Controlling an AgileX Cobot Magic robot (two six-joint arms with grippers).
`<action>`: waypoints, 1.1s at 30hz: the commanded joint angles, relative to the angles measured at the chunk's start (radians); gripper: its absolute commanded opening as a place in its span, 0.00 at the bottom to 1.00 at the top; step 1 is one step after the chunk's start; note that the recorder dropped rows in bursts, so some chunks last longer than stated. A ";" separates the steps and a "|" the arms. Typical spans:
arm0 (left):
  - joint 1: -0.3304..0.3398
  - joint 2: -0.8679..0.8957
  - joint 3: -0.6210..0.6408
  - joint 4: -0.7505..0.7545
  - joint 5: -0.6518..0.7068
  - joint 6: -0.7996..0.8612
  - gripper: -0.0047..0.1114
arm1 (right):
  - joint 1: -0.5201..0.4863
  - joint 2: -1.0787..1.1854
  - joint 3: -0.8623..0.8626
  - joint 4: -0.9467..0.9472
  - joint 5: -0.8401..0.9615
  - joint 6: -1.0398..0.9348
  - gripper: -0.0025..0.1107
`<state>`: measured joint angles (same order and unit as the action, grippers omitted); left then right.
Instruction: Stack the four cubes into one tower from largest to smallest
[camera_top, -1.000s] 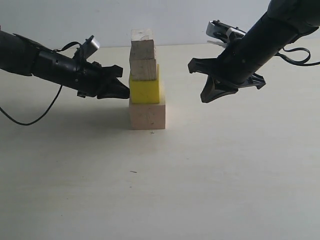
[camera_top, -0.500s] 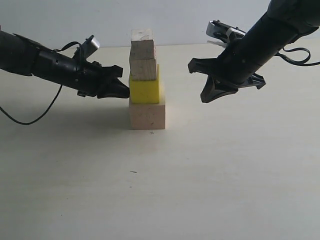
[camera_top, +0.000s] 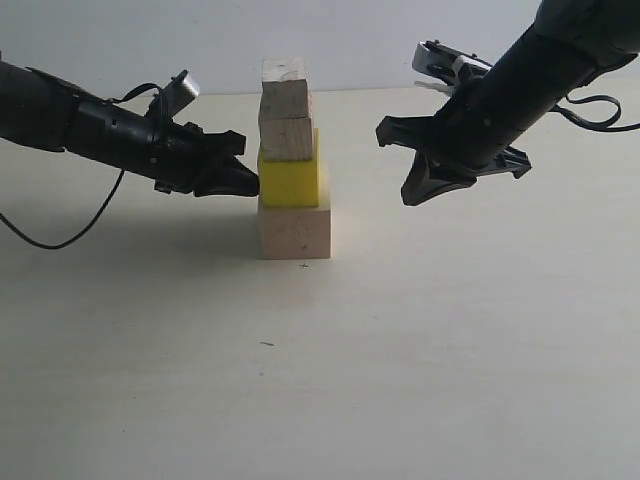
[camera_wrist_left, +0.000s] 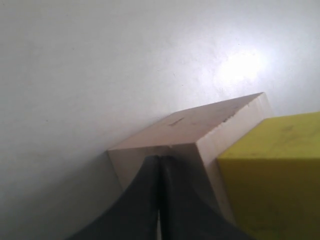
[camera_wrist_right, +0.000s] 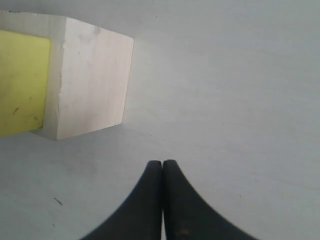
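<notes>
While the tower (camera_top: 290, 160) stands in one column near mid-table (camera_top: 450, 350), both grippers hang beside it, closed and empty.

Order from the bottom: large pale wood cube (camera_top: 295, 230), yellow cube (camera_top: 290, 180), medium wood cube (camera_top: 288, 138), small wood cube (camera_top: 285, 88). The edges are not flush: a strip of yellow shows on the right of the medium cube. The left gripper (camera_top: 252, 182) reaches in low from the left, its tip at the yellow cube's left face, and I cannot tell whether it touches. In the left wrist view its fingers (camera_wrist_left: 150, 200) are pressed together with nothing between them. The right gripper (camera_top: 412, 198) hangs above the table to the right of the tower, well apart from it, and in the right wrist view its fingers (camera_wrist_right: 150, 200) also meet on nothing.
</notes>
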<state>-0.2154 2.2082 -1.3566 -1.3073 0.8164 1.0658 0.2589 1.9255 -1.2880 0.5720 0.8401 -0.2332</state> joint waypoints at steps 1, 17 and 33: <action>-0.004 0.003 -0.008 -0.014 -0.010 0.010 0.04 | -0.006 -0.009 0.003 0.005 -0.007 -0.007 0.02; -0.004 0.003 -0.019 -0.003 -0.001 0.010 0.04 | -0.006 -0.009 0.003 0.005 -0.009 -0.007 0.02; 0.120 -0.148 0.073 0.119 -0.015 -0.078 0.04 | -0.006 -0.030 0.013 -0.070 -0.020 0.060 0.02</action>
<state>-0.1270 2.1332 -1.3286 -1.1990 0.8148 0.9978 0.2589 1.9233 -1.2859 0.5303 0.8378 -0.1899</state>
